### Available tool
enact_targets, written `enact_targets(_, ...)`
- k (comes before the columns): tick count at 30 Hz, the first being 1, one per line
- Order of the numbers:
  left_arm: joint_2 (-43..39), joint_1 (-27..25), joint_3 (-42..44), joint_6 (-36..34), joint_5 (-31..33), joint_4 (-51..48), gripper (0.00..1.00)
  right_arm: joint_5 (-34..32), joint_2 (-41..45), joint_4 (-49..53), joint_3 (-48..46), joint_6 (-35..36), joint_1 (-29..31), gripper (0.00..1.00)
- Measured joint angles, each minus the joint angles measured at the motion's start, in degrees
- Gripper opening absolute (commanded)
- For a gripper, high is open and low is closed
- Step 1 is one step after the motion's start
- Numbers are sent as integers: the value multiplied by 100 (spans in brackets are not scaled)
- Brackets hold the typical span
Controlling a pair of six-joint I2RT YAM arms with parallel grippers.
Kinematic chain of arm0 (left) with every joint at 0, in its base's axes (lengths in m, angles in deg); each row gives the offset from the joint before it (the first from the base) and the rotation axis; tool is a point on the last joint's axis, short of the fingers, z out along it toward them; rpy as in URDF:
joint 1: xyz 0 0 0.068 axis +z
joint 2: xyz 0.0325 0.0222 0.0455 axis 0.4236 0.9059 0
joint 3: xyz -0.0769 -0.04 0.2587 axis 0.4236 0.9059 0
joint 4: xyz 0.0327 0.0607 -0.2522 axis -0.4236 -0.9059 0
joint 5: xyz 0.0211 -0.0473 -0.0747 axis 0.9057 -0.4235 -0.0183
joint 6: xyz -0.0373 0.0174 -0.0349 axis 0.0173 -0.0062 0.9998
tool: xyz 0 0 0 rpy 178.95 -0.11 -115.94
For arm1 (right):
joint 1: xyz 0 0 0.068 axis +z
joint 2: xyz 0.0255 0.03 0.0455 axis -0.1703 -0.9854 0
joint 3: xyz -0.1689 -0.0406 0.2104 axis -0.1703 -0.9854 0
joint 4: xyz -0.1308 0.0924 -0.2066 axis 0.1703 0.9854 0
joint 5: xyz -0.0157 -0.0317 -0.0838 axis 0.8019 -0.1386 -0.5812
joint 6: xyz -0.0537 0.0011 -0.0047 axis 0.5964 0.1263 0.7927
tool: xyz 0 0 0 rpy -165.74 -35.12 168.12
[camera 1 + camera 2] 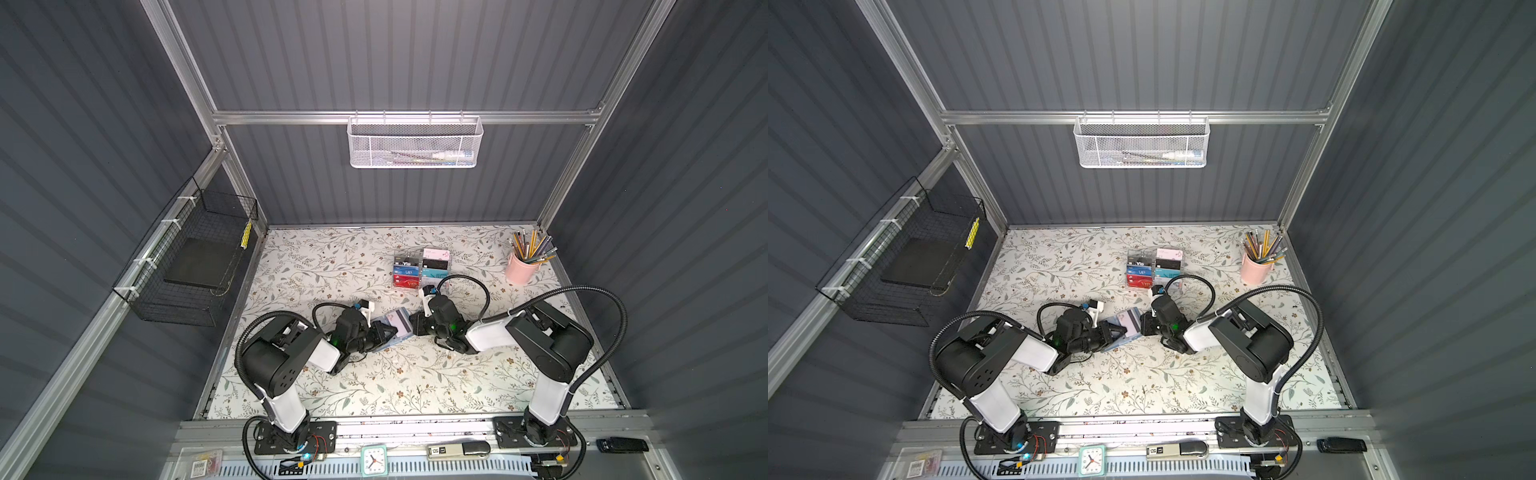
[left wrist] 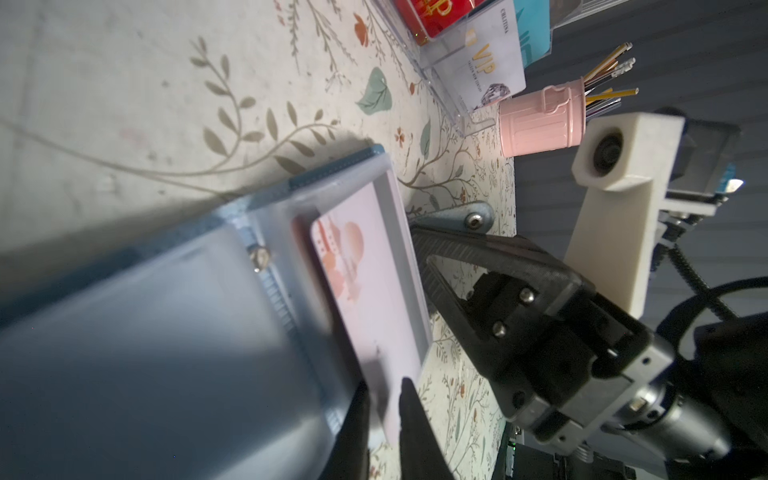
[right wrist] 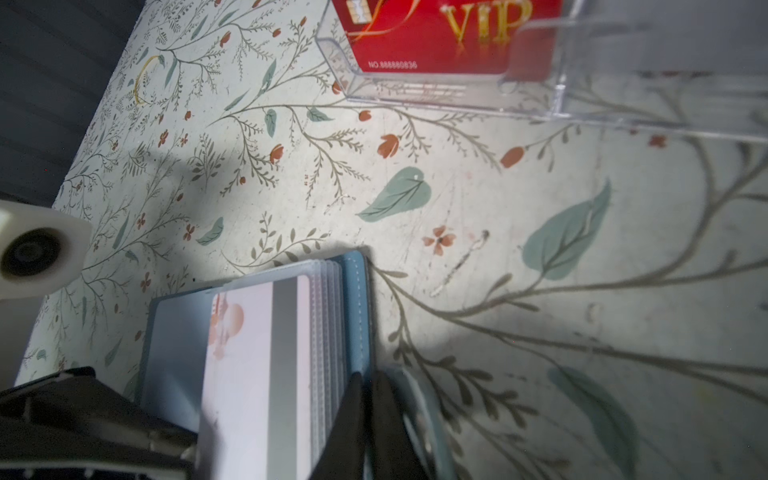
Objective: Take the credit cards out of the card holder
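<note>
**A:** Step in hand?

**B:** Drawing a card out, by the look of it. At the edge of the white card (image 2: 374,291) with the left end effector (image 2: 384,399), part open; seemingly partway out of its clear sleeve.

**A:** And the card holder (image 3: 357,311)?

**B:** Lying open on the worktop (image 3: 457,187) between both arms, near the clear card rack (image 1: 422,270) but apart from it. Clamped at the blue cover edge by the right end effector (image 3: 368,390), shut tight.

**A:** Next?

**B:** Probably pulling the card flat along the sleeve towards the left arm while pinning the cover, then laying it on bare worktop. Worth going gently, to avoid dragging the holder or bending the card.
</note>
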Motion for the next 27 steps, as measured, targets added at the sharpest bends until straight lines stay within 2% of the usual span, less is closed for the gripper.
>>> enact_targets(9,0,-28,0,57,92,70,9,2,-4,-7,0,0,0,9)
enact_targets(21,-208,-28,85,-13,149,-79,12,55,-79,-22,76,0,0,9)
enact_targets(24,-243,-26,105,-42,151,-120,6,66,-79,-24,79,0,-2,9)
enact_targets(27,-243,-28,122,-55,146,-114,5,68,-79,-24,79,0,-4,9)
